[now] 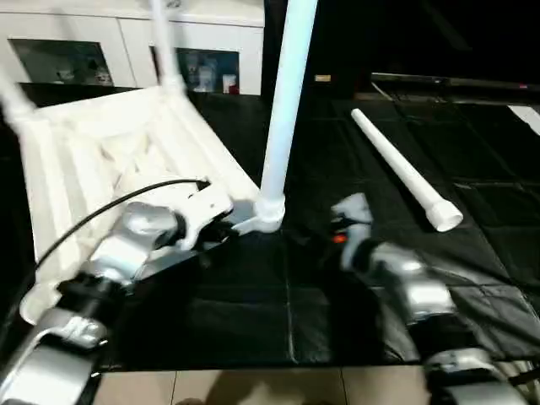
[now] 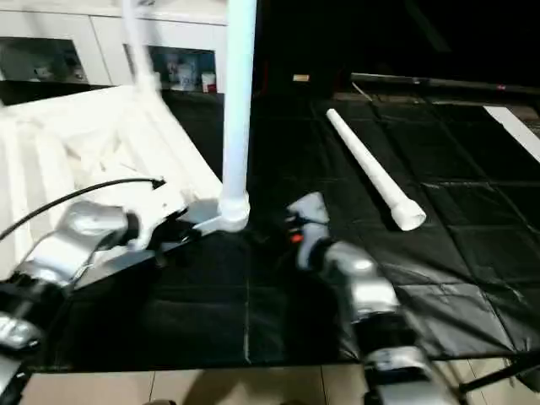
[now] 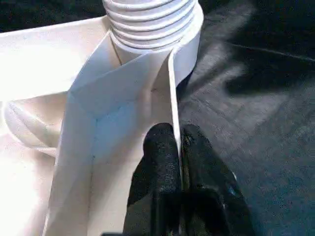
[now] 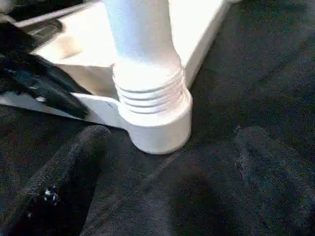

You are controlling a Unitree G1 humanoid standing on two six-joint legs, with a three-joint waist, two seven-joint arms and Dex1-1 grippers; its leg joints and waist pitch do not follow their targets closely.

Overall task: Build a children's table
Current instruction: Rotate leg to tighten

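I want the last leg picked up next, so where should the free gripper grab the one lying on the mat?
Grip the loose leg around its mid-shaft, from above, fingers straddling it crosswise. It lies flat on the black mat with open floor either side; the round tube tapers away from its wide collar end, nearest the right gripper, which is open.

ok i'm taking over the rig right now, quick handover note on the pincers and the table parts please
Left pincer: shut on the table top's side wall, right beside the near corner socket.
Right pincer: open, empty, low over the black mat just short of that socket.
Table top lies upside down, ribs up. Three legs stand in sockets; the nearest leg has thread rings showing above its socket, so it may not be fully home.
Fourth leg lies loose on the mat to the right.
Left: check the near leg, then fit the fourth, then flip the table.
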